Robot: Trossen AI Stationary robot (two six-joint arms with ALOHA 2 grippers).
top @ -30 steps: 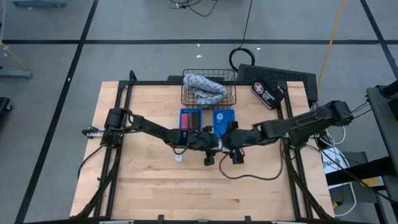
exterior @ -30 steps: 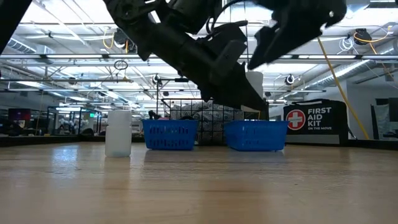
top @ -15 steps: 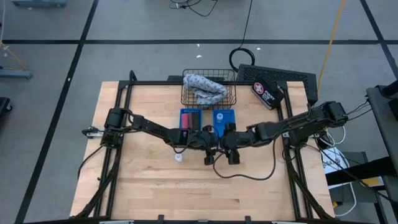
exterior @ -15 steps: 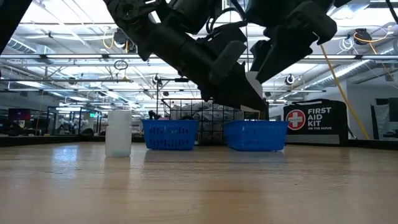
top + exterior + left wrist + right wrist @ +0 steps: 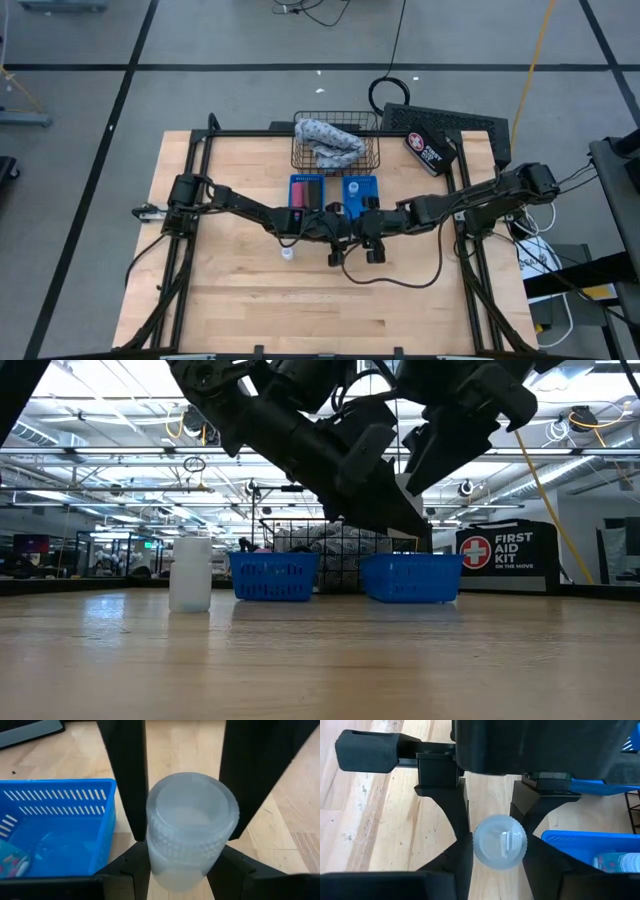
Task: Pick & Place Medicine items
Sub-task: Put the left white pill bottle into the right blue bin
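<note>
**Two-arm handover of a bottle above mid-table**

The small white round plastic bottle (image 5: 190,830) sits between the left gripper's (image 5: 338,236) dark fingers (image 5: 127,775), which are clamped on its ribbed sides, held above the wooden table (image 5: 240,300) just near of the two blue plastic baskets (image 5: 410,577). The right gripper (image 5: 370,238) meets it head-on from the right; the bottle's long axis points toward the right wrist, whose view looks onto its cap (image 5: 500,842). The right fingers (image 5: 455,810) flank the bottle closely at part-opening; contact cannot be confirmed. A second white bottle (image 5: 287,253) stands on the table, nearer the left arm.
</note>
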